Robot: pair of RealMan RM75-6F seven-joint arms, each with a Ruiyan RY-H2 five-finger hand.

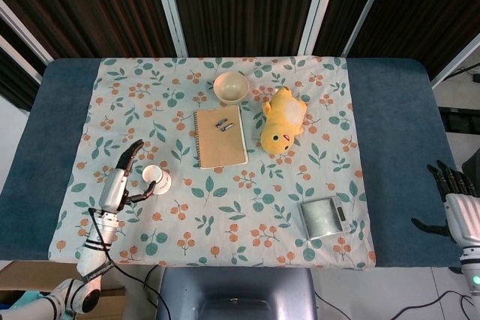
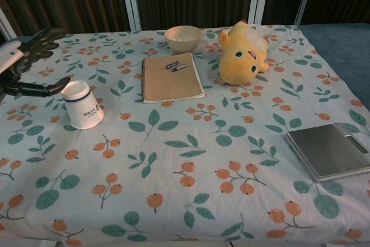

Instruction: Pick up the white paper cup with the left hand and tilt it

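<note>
The white paper cup (image 1: 156, 178) (image 2: 82, 105) with a blue band rests on the flowered cloth at the left, standing upside down. My left hand (image 1: 120, 181) (image 2: 26, 65) is just left of the cup, fingers spread and holding nothing. Only its thumb tip reaches close to the cup's top; I cannot tell whether it touches. My right hand (image 1: 457, 204) hangs off the table's right edge in the head view, fingers apart and empty.
A tan notebook (image 1: 220, 136) (image 2: 171, 77) with two small batteries on it lies mid-table. Behind it stands a cream bowl (image 1: 231, 87) (image 2: 183, 38). A yellow plush toy (image 1: 283, 120) (image 2: 243, 53) lies to the right, a grey scale (image 1: 322, 216) (image 2: 329, 150) near the front right.
</note>
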